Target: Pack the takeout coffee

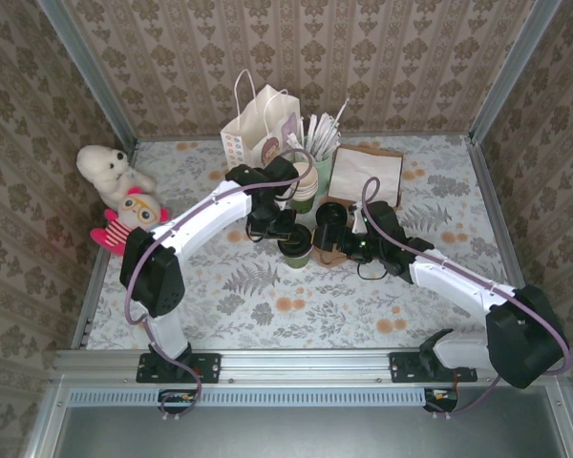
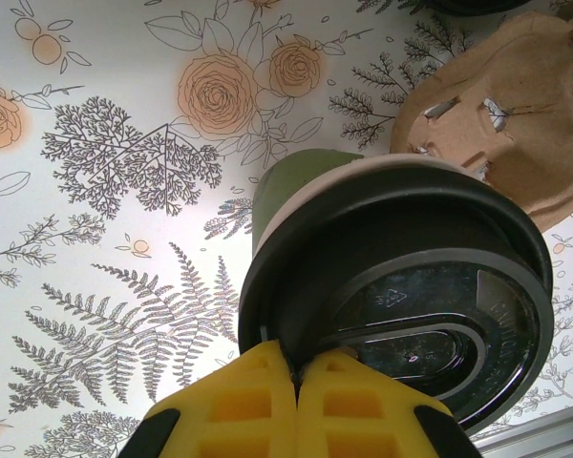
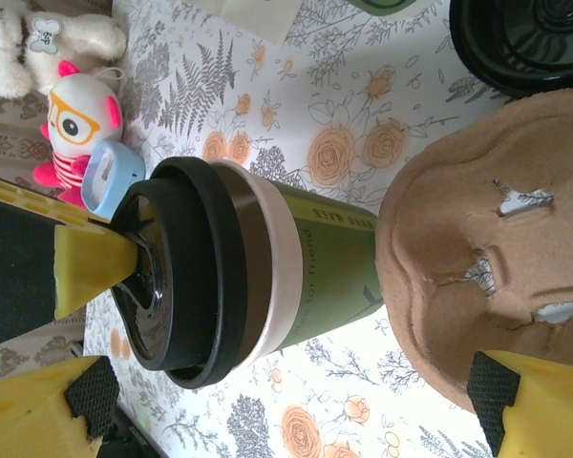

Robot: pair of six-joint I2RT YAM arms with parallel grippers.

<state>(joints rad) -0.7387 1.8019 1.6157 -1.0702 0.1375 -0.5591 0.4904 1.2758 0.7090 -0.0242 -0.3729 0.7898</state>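
Note:
The takeout coffee (image 1: 294, 250), a small green cup (image 3: 329, 277) with a black lid (image 2: 411, 286), stands mid-table beside a brown pulp cup carrier (image 3: 487, 239). My left gripper (image 2: 296, 361) reaches down from above, its yellow fingers shut on the near rim of the lid. My right gripper (image 3: 288, 391) is open wide, level with the cup's side. One finger (image 3: 38, 415) is near the lid end and the other (image 3: 544, 410) is by the carrier, neither touching the cup. The white paper bag (image 1: 258, 129) stands upright at the back.
Loose black lids lie just behind the carrier (image 1: 332, 253). Stacked cream cups (image 1: 306, 194), a green holder of straws (image 1: 317, 143) and a brown tray of napkins (image 1: 367, 176) crowd the back. Two plush toys (image 1: 119, 196) lie at the left edge.

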